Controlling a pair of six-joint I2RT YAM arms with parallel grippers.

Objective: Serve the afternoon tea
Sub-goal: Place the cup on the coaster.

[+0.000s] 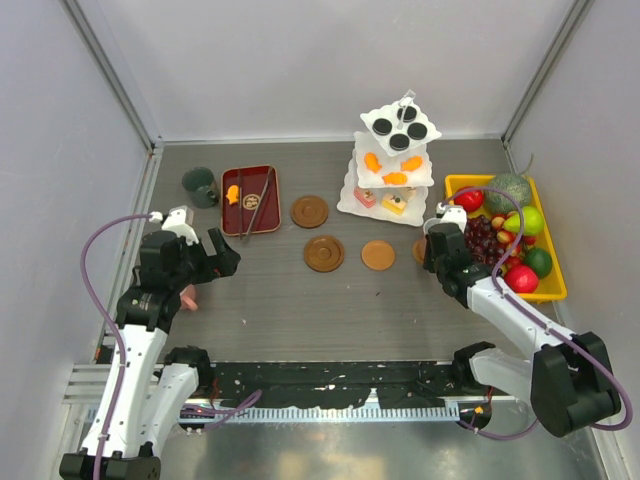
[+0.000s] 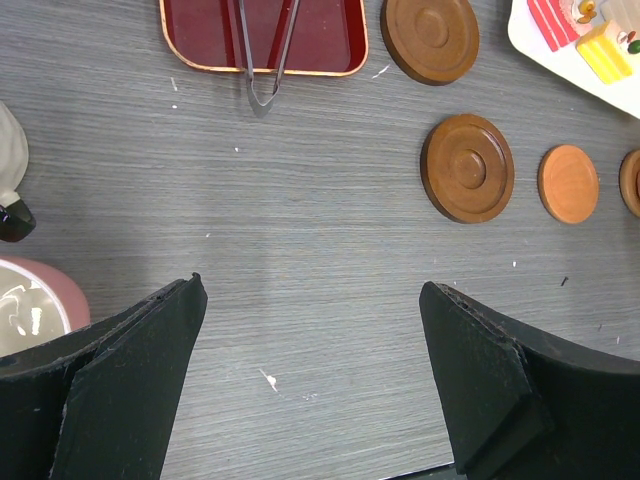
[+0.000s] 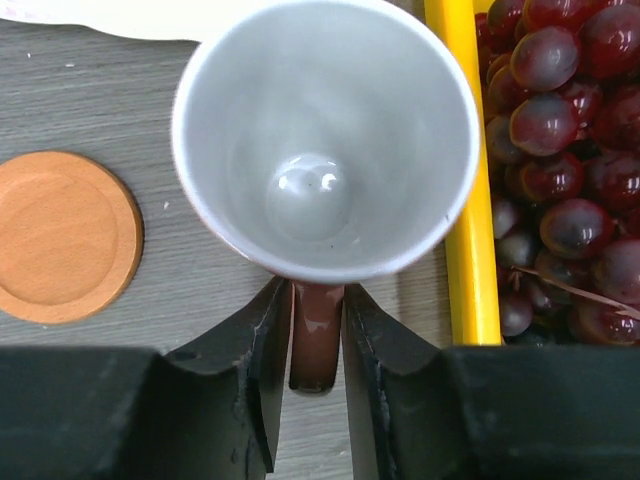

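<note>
My right gripper straddles the brown handle of a white-lined mug that stands beside the yellow tray; only thin slits separate the fingers from the handle, so the jaws are slightly open. In the top view this gripper hides part of the mug. My left gripper is wide open over bare table, a pink mug just to its left. The white three-tier stand carries black, orange and pink-yellow sweets. Three brown coasters lie mid-table. A dark green mug stands at the back left.
A dark red tray with metal tongs lies beside the green mug. The yellow tray of grapes, apples and a melon sits against the right gripper's side. Grey walls close in the left, back and right.
</note>
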